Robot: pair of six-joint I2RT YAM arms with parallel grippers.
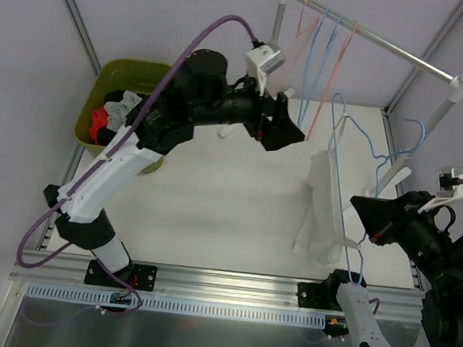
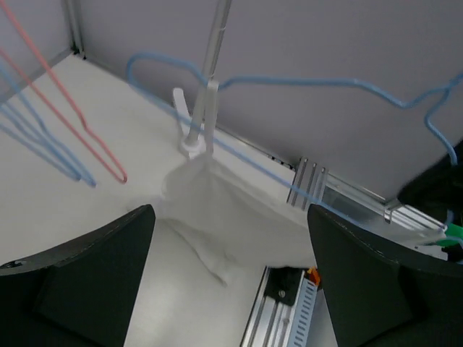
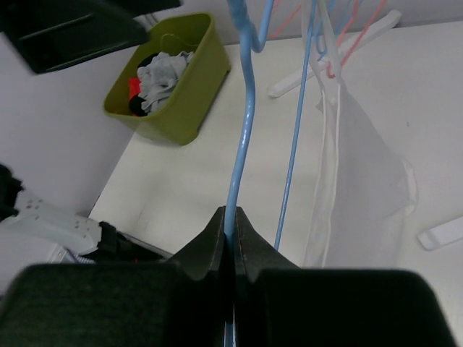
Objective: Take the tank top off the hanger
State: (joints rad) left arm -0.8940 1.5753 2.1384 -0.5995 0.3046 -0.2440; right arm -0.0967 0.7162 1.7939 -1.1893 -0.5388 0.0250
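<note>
Right gripper (image 3: 233,217) pinching shut on blue hanger (image 3: 244,130), bottom centre of its wrist view. White tank top (image 1: 322,202) hanging on hanger. Left gripper (image 1: 292,134) hovering agape, upper centre overhead.

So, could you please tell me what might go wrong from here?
The right end effector pinches only the thin wire of the hanger, so it may twist or slip when the tank top is tugged. The open left end effector sits close to the spare hangers and might snag them.
</note>
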